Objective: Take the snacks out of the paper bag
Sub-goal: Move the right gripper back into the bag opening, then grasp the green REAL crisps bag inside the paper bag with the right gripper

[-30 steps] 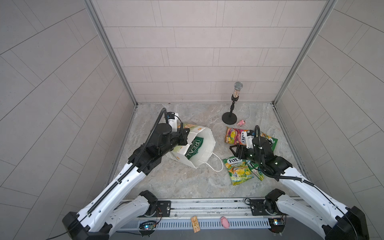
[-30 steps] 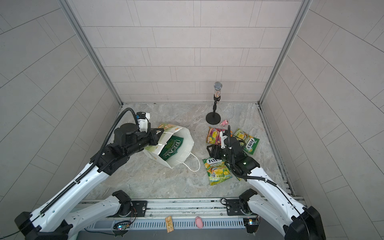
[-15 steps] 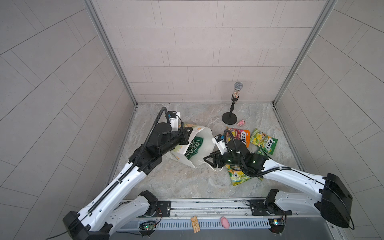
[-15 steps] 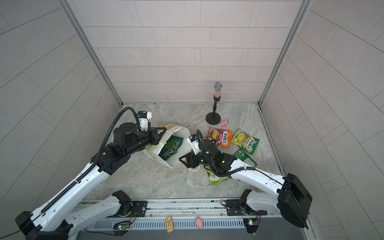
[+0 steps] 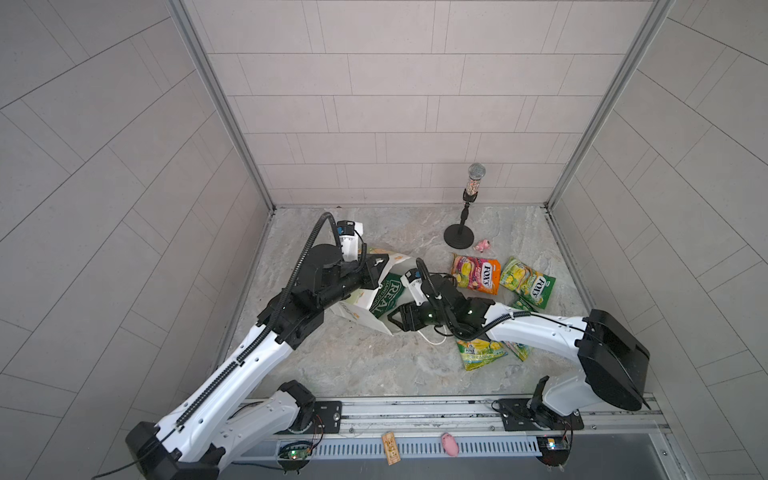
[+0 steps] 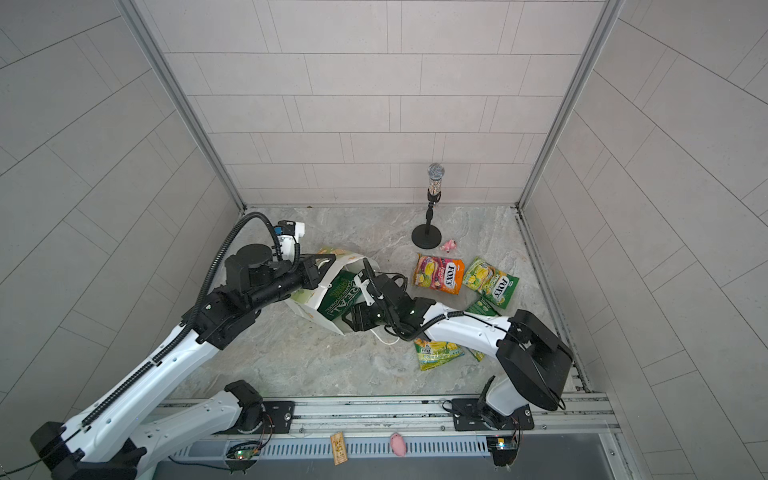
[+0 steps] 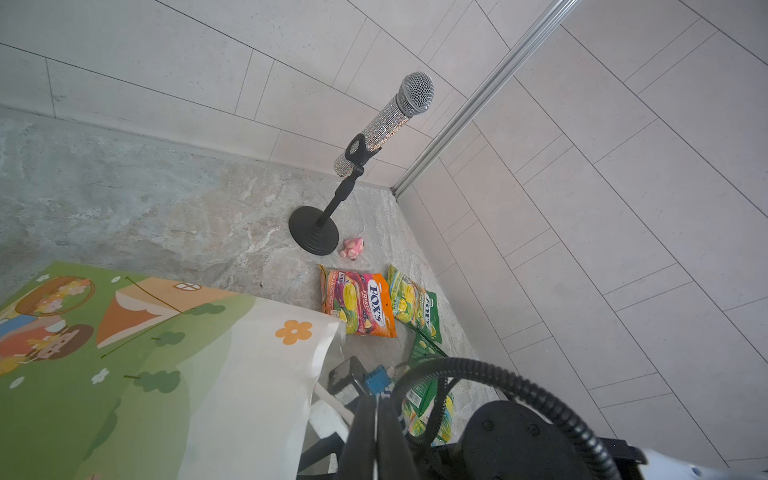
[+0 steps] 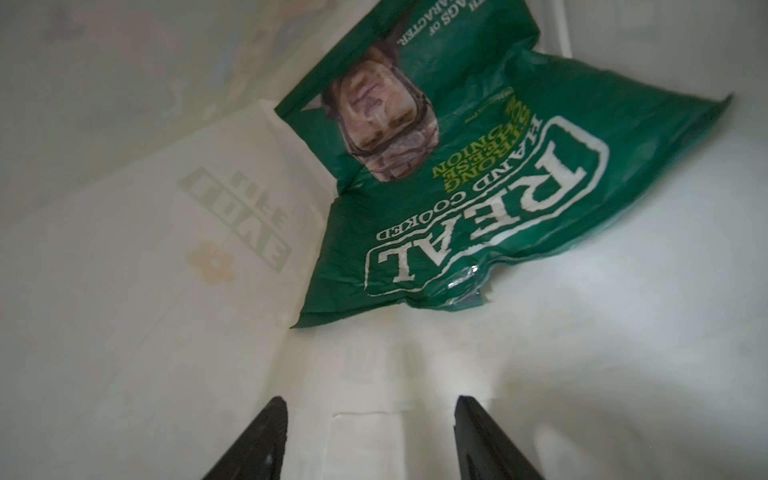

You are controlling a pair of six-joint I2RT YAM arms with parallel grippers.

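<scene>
Crisp bag (image 8: 457,187), one, inside paper bag (image 7: 249,374), left claw (image 7: 375,409) pinching rim, right claw (image 8: 370,403) agape, empty

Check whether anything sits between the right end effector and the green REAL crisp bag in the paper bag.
Nothing visible does. In the right wrist view the open right end effector points into the paper bag, and only bare white paper lies between it and the REAL crisp bag.

Stone tabletop (image 5: 353,365), paper bag (image 5: 355,311), snacks (image 5: 476,274), microphone stand (image 5: 458,237)
</scene>
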